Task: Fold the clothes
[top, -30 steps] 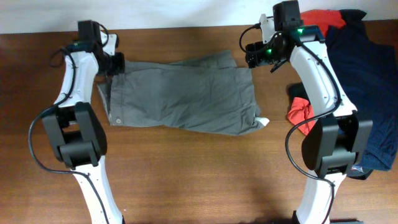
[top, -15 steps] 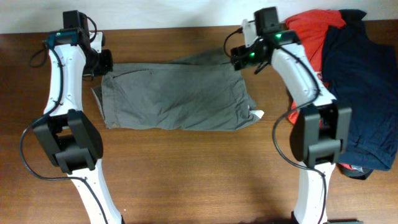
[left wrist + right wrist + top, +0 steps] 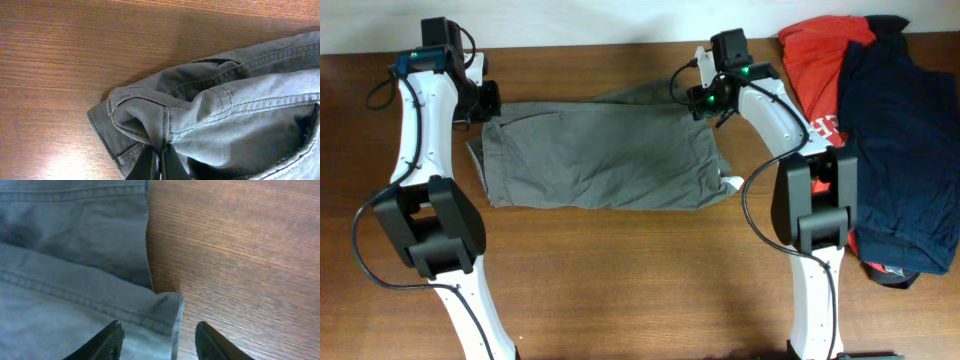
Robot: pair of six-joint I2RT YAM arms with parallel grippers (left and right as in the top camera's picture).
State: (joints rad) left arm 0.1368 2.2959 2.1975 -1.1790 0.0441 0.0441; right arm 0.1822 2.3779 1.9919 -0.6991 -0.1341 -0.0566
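The clothes, a pair of grey-khaki shorts [image 3: 600,150], lie spread flat across the back middle of the wooden table. My left gripper [image 3: 486,102] is at their upper left corner. In the left wrist view it [image 3: 160,161] is shut on a pinched fold of the grey fabric [image 3: 215,105], next to a seamed edge. My right gripper [image 3: 706,100] is at the upper right corner. In the right wrist view it [image 3: 160,332] stands open, and the hemmed corner of the shorts [image 3: 167,311] lies between its two dark fingertips, with bare wood to the right.
A red printed T-shirt [image 3: 815,50] and a dark navy garment [image 3: 905,130] are heaped at the right end of the table, beside the right arm. A pale lining tip [image 3: 735,184] pokes out at the shorts' lower right corner. The table's back edge [image 3: 620,45] runs just behind both grippers.
The right gripper has moved left onto the shorts' upper right corner, and its jaws have narrowed. The left arm first swung back-left with its held corner, shifting the shorts left, then stayed still.
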